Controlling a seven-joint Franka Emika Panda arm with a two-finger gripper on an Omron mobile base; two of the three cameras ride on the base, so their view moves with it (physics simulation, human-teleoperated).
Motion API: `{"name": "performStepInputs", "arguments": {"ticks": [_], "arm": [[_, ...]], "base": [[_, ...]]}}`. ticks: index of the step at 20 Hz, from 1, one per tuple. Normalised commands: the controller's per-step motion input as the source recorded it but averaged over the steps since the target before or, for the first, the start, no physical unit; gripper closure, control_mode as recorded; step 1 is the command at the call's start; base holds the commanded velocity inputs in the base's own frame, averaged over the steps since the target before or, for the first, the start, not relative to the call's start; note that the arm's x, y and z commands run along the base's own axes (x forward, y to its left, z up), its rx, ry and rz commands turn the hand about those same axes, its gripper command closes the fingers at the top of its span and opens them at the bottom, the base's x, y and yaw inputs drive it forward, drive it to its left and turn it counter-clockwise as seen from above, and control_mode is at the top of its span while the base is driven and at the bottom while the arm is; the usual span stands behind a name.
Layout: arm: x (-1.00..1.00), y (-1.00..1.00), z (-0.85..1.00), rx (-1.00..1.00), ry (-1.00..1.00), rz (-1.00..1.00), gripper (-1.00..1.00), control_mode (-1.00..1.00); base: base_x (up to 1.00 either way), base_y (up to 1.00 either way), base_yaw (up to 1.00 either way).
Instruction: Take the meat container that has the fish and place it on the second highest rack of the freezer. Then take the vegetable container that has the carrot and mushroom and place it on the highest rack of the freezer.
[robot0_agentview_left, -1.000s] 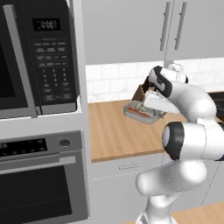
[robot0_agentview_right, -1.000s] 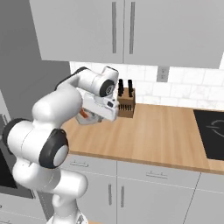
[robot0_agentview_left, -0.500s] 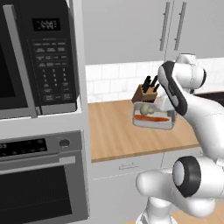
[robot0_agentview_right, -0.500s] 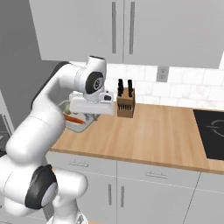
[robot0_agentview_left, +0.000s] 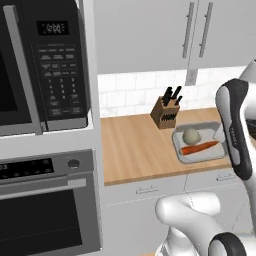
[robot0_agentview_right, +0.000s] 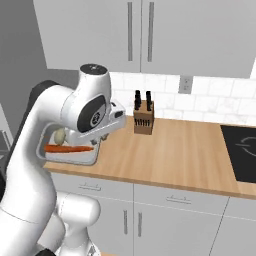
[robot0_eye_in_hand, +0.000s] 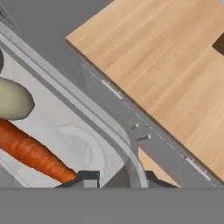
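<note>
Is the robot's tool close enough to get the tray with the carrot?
Probably yes: the tool already sits astride the tray's rim, beside the carrot and mushroom, nothing between.

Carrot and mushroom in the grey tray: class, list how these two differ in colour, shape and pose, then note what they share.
Colour: the carrot is bright orange, the mushroom pale beige-green.
Shape: the carrot is a long tapered stick, the mushroom a short rounded lump.
Pose: the carrot spans most of the tray's length, nearer the counter's front edge; the mushroom sits behind it, towards the wall.
Shared: both lie side by side in the same tray.
</note>
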Motion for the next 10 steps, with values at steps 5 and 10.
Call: {"name": "performStepInputs", "arguments": {"ticks": [5,10], "arm": [[-0.61,-0.22,0.25,0.00,-0.13,0.26,1.00,-1.00],[-0.21,0.00,0.29,0.00,-0.06,-0.01,1.00,-1.00]], "base": [[0.00,0.00,0.00],[0.00,0.00,0.00]]}}
